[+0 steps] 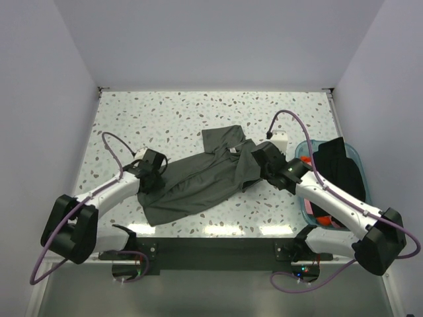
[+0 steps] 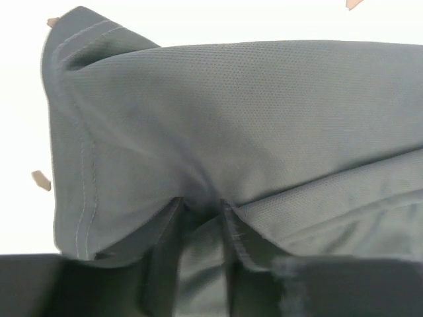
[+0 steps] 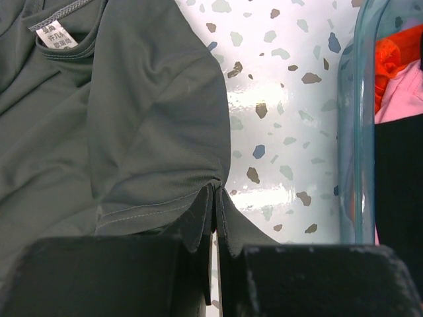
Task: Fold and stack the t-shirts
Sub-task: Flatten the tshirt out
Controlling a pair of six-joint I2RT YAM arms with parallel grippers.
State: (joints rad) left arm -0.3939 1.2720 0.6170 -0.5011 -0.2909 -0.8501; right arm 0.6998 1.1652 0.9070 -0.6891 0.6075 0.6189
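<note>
A dark grey-green t-shirt [image 1: 201,178] lies rumpled across the middle of the speckled table [image 1: 172,112]. My left gripper [image 1: 151,173] is closing on its left edge; in the left wrist view cloth [image 2: 231,132] bunches between the fingers [image 2: 162,251]. My right gripper [image 1: 260,160] is shut on the shirt's right sleeve hem [image 3: 165,205], pinched between the fingertips [image 3: 228,224]. The neck label [image 3: 56,34] shows at the upper left of the right wrist view. A black shirt [image 1: 340,172] and red-orange cloth [image 1: 305,160] lie in the teal tub [image 1: 305,205] at the right.
The teal tub's wall [image 3: 353,132] stands close to the right of my right gripper. White walls enclose the table at the back and both sides. A black bar [image 1: 218,247] with the arm bases runs along the near edge.
</note>
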